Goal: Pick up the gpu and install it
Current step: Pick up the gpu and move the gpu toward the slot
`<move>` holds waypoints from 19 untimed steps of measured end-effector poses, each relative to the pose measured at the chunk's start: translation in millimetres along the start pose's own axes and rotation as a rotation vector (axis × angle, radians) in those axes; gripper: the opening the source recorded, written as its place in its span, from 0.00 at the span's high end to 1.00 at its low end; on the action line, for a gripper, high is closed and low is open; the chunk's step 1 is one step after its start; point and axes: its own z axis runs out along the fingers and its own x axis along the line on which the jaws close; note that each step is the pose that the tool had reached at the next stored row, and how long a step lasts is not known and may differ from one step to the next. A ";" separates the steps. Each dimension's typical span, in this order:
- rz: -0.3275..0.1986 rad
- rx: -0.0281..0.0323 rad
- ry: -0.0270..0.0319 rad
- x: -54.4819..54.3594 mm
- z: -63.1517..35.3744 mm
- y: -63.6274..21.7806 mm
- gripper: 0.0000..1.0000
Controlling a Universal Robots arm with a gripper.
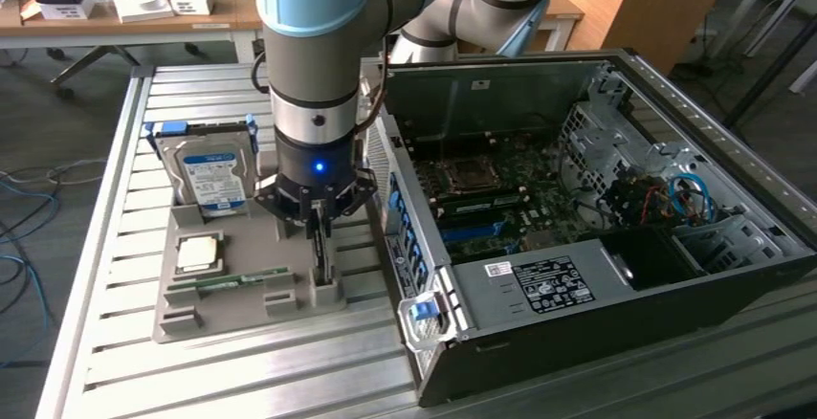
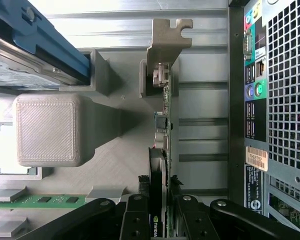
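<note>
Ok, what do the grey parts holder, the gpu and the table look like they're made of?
The grey parts holder is likely 3D-printed plastic, matte, with fine layer lines on its block. The gpu shows a green circuit-board edge and a dull end bracket, probably bare metal. The table looks like aluminium: silver slotted profiles.

The table (image 1: 115, 247) is bare ribbed metal with a dull silver sheen, and the holder (image 2: 47, 130) on it is matt grey plastic, finely ridged in printed layers. The gpu (image 2: 165, 120) shows a green board edge with small shiny metal parts and a plain satin metal bracket (image 2: 167, 42), while the fingers (image 2: 135, 222) of the gripper (image 2: 160, 217) are matt black. The computer case (image 2: 290, 75) is dark painted sheet metal, perforated at the back, and the hard drive (image 1: 210, 175) wears a smooth blue-and-white label.
</note>
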 end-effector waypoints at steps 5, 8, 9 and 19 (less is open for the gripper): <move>0.000 -0.0001 -0.0002 0.0 -1.9 0.1 0.74; 0.000 -0.0005 -0.0001 0.3 -9.7 0.5 0.74; -0.001 -0.0008 0.0000 0.4 -13.0 0.6 0.74; -0.002 -0.0042 0.0003 1.7 -55.9 2.6 0.74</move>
